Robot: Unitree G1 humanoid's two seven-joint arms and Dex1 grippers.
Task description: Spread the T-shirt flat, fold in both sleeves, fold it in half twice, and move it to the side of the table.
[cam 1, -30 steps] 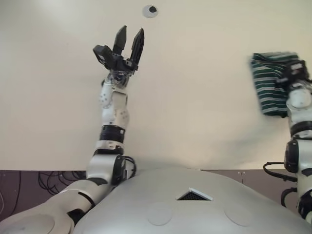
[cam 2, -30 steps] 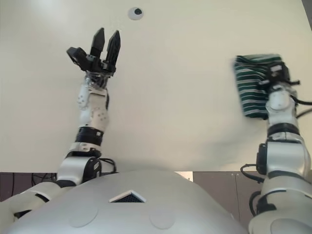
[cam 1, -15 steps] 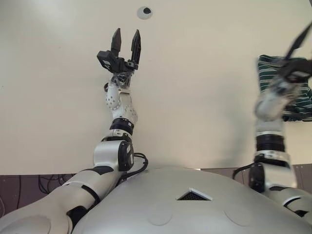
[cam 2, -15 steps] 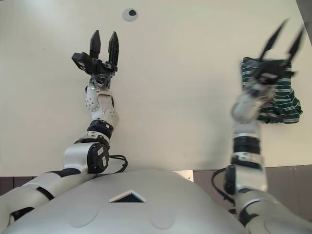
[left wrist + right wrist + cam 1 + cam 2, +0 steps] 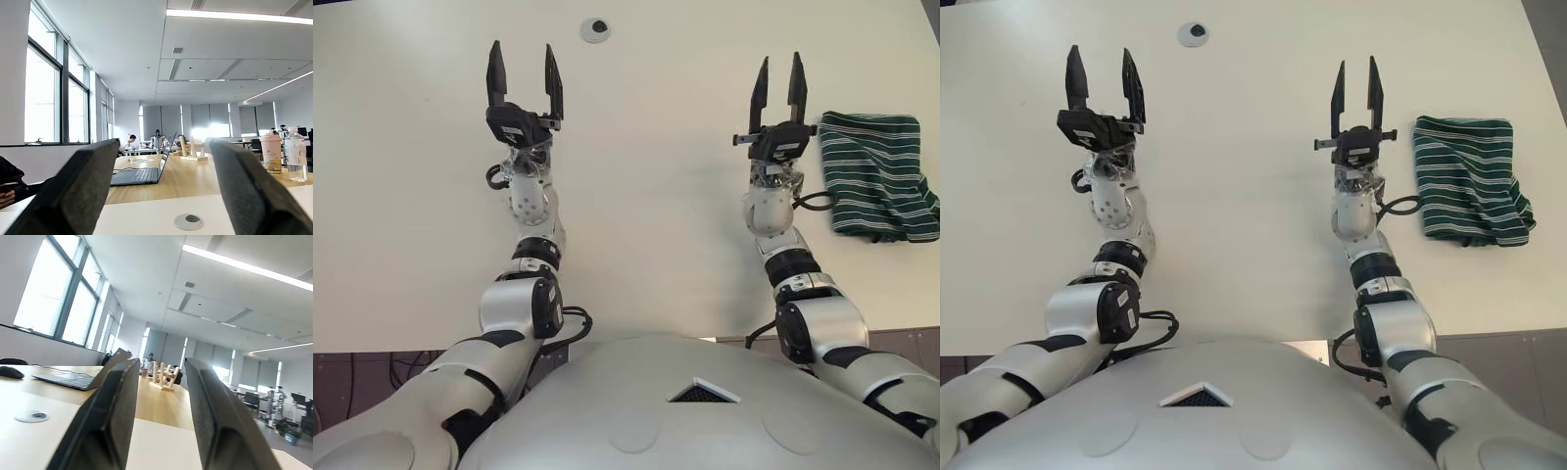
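Observation:
The T-shirt [image 5: 878,174], dark green with thin white stripes, lies folded into a small bundle at the table's right side. My right gripper [image 5: 776,75] stands open just left of it, fingers pointing away from me, apart from the cloth and holding nothing. On the left half of the table my left gripper [image 5: 522,67] is raised the same way, open and empty. In the right eye view the T-shirt [image 5: 1469,178] sits right of the right gripper [image 5: 1355,81]. The left wrist view shows its two dark fingers [image 5: 73,196] spread wide.
The cream table [image 5: 646,225] carries a small round grommet [image 5: 595,29] at its far edge, between the grippers. The table's near edge runs just in front of my torso. Its right edge is close beyond the T-shirt.
My right gripper moved away from the T-shirt, rose and swung left, leaving the bundle at the table's right side. The left arm turned and moved a little; the head view also shifted.

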